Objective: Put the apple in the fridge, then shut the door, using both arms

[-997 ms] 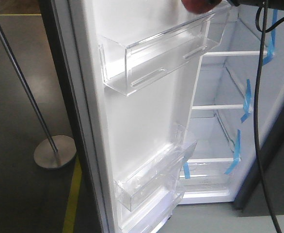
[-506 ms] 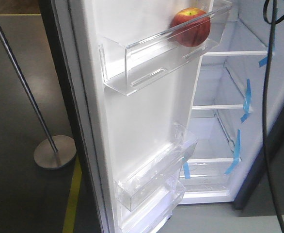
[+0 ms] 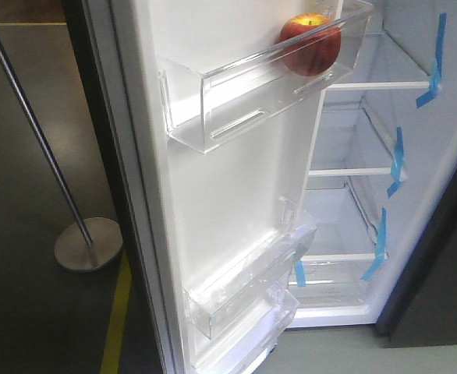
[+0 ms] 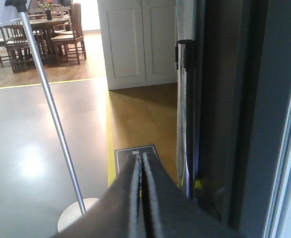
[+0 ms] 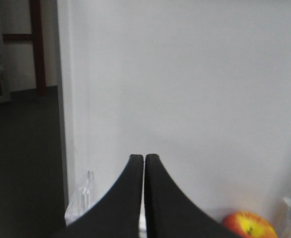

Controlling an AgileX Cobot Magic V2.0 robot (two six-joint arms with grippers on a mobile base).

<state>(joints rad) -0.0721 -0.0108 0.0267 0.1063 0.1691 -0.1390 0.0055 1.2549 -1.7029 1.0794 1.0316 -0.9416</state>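
Note:
The red apple [image 3: 310,44] rests in the right end of the top clear bin [image 3: 236,101] on the open door's white inner face [image 3: 236,179]. It also shows at the bottom right of the right wrist view, apple [image 5: 248,225]. My right gripper [image 5: 144,157] is shut and empty, up and to the left of the apple, facing the door's white face [image 5: 195,89]. My left gripper [image 4: 140,155] is shut and empty, outside the fridge by its dark grey side [image 4: 230,109]. The fridge interior [image 3: 369,187] stands open with white shelves and blue tape.
A metal stanchion pole [image 3: 33,125] with a round base [image 3: 88,244] stands left of the door; the same pole [image 4: 51,109] leans across the left wrist view. Two lower clear bins [image 3: 252,280] jut from the door. A yellow floor line [image 3: 118,312] runs beneath.
Two seconds ago the apple was held at the top edge with a black cable hanging in front; now it lies in the top door bin, and the arm and cable have left the front view.

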